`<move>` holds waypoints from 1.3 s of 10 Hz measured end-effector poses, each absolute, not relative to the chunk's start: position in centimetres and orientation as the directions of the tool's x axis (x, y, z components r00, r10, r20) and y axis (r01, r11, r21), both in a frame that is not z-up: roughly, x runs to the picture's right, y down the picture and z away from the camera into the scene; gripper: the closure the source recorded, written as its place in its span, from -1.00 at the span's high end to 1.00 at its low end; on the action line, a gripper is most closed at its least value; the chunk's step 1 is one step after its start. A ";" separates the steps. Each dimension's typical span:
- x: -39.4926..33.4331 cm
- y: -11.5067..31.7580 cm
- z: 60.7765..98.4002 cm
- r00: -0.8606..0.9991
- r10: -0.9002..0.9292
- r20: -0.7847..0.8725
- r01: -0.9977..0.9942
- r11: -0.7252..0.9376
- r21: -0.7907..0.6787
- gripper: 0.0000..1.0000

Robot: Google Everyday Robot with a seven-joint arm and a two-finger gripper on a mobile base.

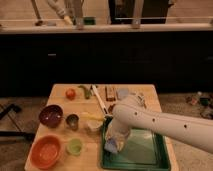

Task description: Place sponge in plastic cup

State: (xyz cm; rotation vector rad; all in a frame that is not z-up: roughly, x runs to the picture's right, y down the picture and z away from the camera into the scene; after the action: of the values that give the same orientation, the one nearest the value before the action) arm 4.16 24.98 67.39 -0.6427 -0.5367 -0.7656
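Hanging over the left end of the green tray (145, 150), the gripper (112, 144) points down from the white arm (165, 125), which reaches in from the right and bends at an elbow above the tray's far left corner. The jaws are clenched, and the sponge (110, 147) shows as a blue-grey block at the fingertips, apparently grasped between them. It sits just inside the tray's left rim and well above the tray floor. Its long axis seems to run roughly level, left to right, though the block is too blurred to be sure.

The plastic cup (75, 146) stands upright on the wooden table (59, 97), left of the tray and apart from it, with its mouth facing up. A strip of bare wood and the tray's raised left rim lie between the cup and the sponge. The orange bowl (46, 151) sits just beside the cup on its left. The dark metal cup (72, 120) stands behind it, and the purple bowl (51, 115) is farther back and to the left. The white-yellow cup (94, 126) stands near the tray's far left corner, behind and to the right of the plastic cup. The plastic cup and the orange bowl are both close to the table's front edge.
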 end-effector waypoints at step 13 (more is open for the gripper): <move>-11.2 24.2 64.7 0.166 -0.593 0.788 0.948 0.317 0.039 -1.00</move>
State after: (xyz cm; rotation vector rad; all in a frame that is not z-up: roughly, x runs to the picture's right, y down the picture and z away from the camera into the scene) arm -11.19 24.16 64.70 -0.5336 -0.8084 -1.1738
